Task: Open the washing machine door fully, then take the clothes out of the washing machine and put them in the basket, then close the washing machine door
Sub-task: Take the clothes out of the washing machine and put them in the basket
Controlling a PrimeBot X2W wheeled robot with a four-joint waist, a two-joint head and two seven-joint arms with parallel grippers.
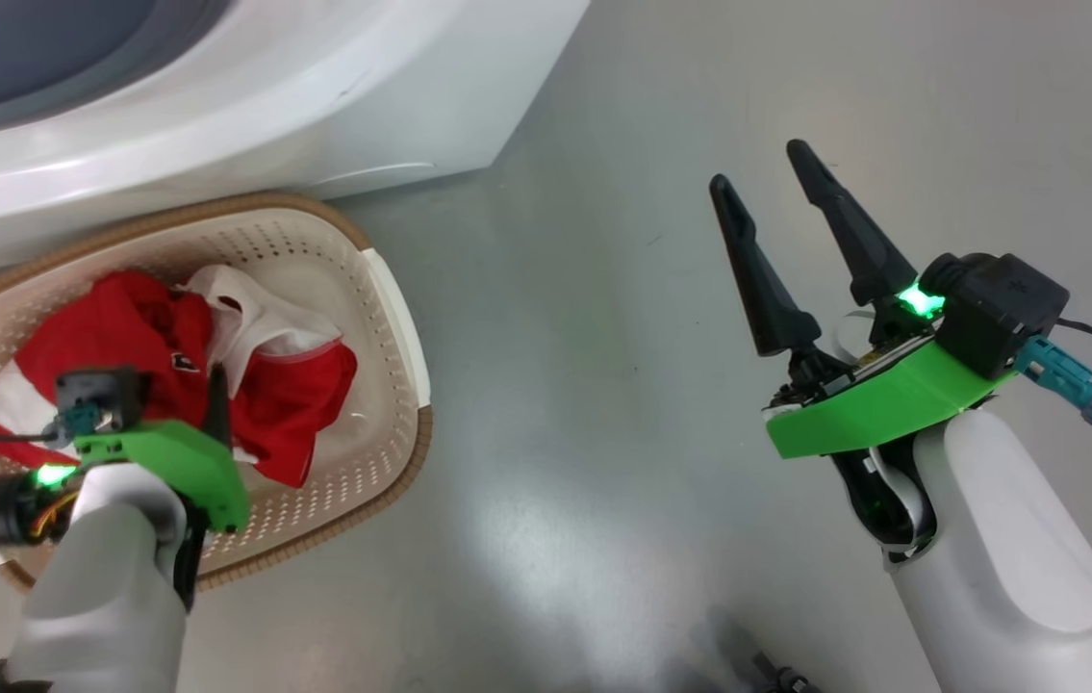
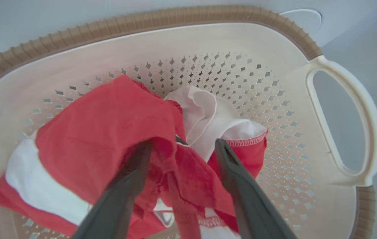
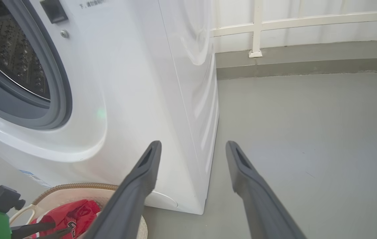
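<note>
Presently, the basket (image 1: pixel 382 385) stands on the grey floor (image 1: pixel 603 385) directly in front of the washing machine (image 1: pixel 315 96), its brown rim close to the machine's white base; whether the two touch cannot be told. The clothes (image 1: pixel 151 337), red with white bands, lie heaped inside the basket, bunched toward the robot's left side, with bare perforated wall and bottom exposed on the other side. The left gripper (image 2: pixel 183 143) hangs over the heap with its tips down among the folds; its two fingers are spread wide, a fold of red cloth lies between them, and nothing is pinched. The looped side handle (image 2: pixel 374 132) of the basket is free, with floor visible through it. In the right wrist view the machine's round mouth is uncovered, showing the grey rubber seal (image 3: pixel 57 86) and the perforated steel drum (image 3: pixel 9 49) behind it. The right gripper (image 1: pixel 760 166) is held well apart from the basket, above open floor to the robot's right, its fingers likewise spread and holding nothing. Beyond the machine's right-hand corner the floor runs unobstructed to a low kerb and a white railing (image 3: pixel 274 23). Between basket and right arm lies a broad strip of bare floor.
</note>
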